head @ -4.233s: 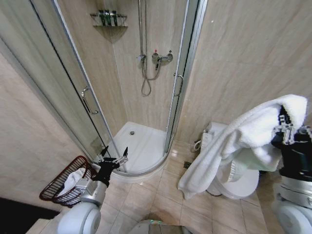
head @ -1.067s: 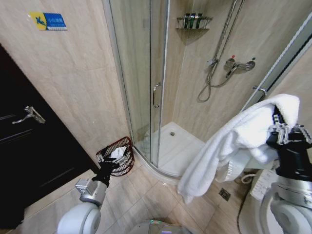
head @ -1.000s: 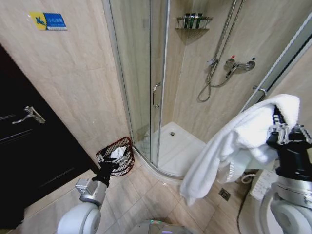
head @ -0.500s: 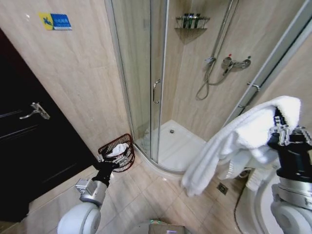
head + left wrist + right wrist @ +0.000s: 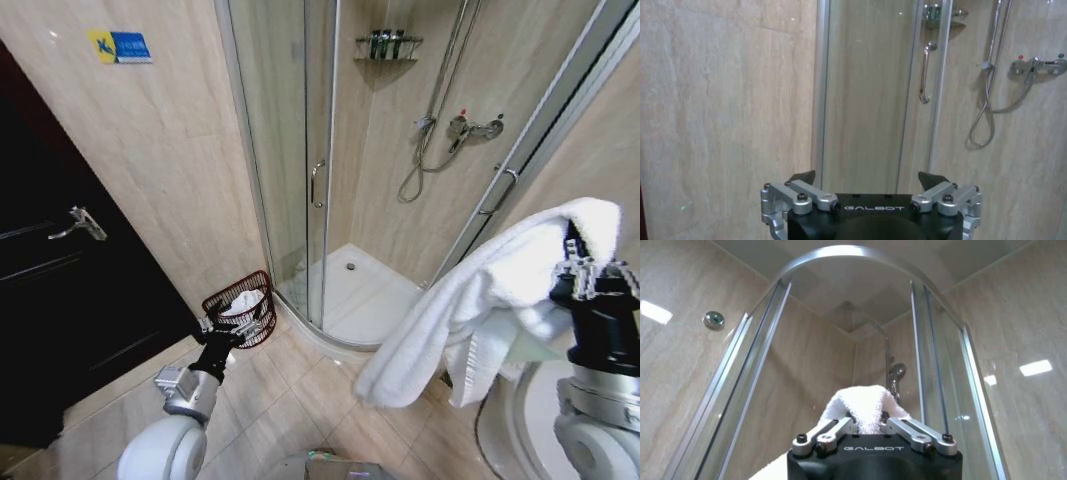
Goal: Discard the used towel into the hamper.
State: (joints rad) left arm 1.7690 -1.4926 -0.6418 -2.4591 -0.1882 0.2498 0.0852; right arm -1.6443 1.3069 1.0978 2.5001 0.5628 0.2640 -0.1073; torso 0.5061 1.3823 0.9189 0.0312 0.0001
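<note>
Beside the curved glass shower enclosure [image 5: 300, 170], on the beige tiled floor [image 5: 300, 400] against the beige stone wall, stood the small round dark reddish-brown wire hamper [image 5: 240, 305], upright and tapering downward, with something white already lying inside it. A dark door with a metal lever handle [image 5: 80, 222] stood farther to the robot's left, and a small blue sign [image 5: 125, 46] hung high on the wall. The left tool [image 5: 232, 325] hovered low just in front of the hamper, partly covering its near rim, its fingers spread apart with nothing between them. Well apart, on the robot's right, the right tool [image 5: 867, 427] was raised and pressed together on the large white fluffy towel [image 5: 480, 300], pinching it near one end. The towel's long axis ran diagonally down from the tool toward the robot's left, its free end hanging above the floor. Behind the towel a white rounded fixture showed, too covered to identify.
</note>
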